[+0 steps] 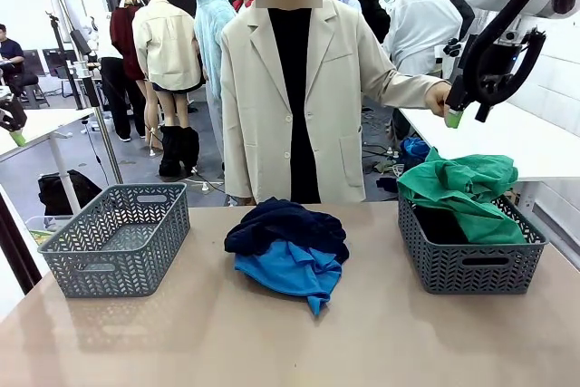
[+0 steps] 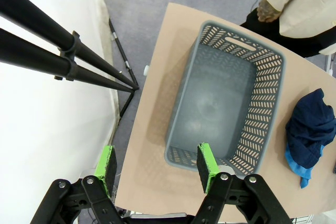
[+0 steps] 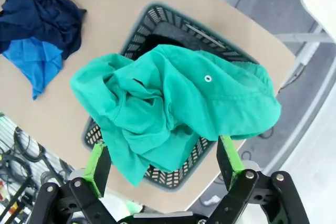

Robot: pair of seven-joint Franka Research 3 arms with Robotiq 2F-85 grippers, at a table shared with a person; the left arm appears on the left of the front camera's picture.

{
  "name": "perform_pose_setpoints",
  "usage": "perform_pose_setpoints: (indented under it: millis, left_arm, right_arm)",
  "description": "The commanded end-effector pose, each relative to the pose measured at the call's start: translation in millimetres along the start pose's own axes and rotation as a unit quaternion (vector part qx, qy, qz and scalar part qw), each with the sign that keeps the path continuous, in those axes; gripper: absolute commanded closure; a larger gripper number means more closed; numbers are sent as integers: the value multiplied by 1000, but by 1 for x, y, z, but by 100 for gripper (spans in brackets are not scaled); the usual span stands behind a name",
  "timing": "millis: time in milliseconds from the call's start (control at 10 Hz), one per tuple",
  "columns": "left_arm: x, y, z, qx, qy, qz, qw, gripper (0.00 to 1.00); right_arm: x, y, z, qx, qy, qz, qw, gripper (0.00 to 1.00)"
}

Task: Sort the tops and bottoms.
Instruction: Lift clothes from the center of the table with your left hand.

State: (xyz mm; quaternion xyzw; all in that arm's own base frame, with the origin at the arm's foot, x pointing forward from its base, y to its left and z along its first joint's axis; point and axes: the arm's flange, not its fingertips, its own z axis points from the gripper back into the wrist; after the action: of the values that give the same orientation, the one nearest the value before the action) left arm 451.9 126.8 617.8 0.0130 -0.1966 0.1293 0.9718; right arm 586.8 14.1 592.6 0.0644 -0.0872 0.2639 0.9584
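An emerald green garment (image 1: 464, 189) (image 3: 173, 103) lies heaped over the right grey basket (image 1: 471, 265) (image 3: 157, 17), spilling over its rim. A black garment (image 1: 441, 224) (image 3: 164, 38) lies under it in the same basket. At mid-table a dark navy garment (image 1: 285, 222) (image 3: 39, 14) (image 2: 314, 120) rests on a bright blue one (image 1: 292, 271) (image 3: 35, 62) (image 2: 298, 163). My right gripper (image 1: 459, 116) (image 3: 163, 161) hangs open and empty high above the green garment. My left gripper (image 1: 14, 131) (image 2: 157, 165) is open and empty, above the table's left edge near the left basket.
The left grey basket (image 1: 118, 240) (image 2: 226, 103) holds nothing. A person in a beige coat (image 1: 299, 97) stands at the far side, one hand (image 1: 438, 95) close to my right gripper. Black tripod legs (image 2: 63, 56) stand left of the table.
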Motion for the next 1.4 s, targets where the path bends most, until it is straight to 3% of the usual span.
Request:
perform_pose_setpoints:
  millis: [0,200,500,900,1000,1100,1200,1300]
  left_arm:
    - [1,1,2,-4,3,3,1000,21]
    - [1,1,2,-4,3,3,1000,21]
    - [1,1,2,-4,3,3,1000,21]
    - [1,1,2,-4,3,3,1000,21]
    - [1,1,2,-4,3,3,1000,21]
    - [1,1,2,-4,3,3,1000,21]
    - [0,1,0,0,0,0,1000,21]
    - [1,-33,12,-24,-9,-54,998,21]
  right_arm:
    - [-1,0,1,-5,2,-5,1000,0]
    - [0,0,0,0,0,0,1000,0]
    - [-88,-62,32,-65,-53,-141,986,0]
    - [-190,-135,7,-50,-91,-288,952,0]
    - [-190,-146,1,-16,-113,-286,951,0]
    - [-183,-145,23,-58,-67,-261,961,0]
    - [-183,-145,23,-58,-67,-261,961,0]
    - [-183,-145,23,-58,-67,-261,961,0]
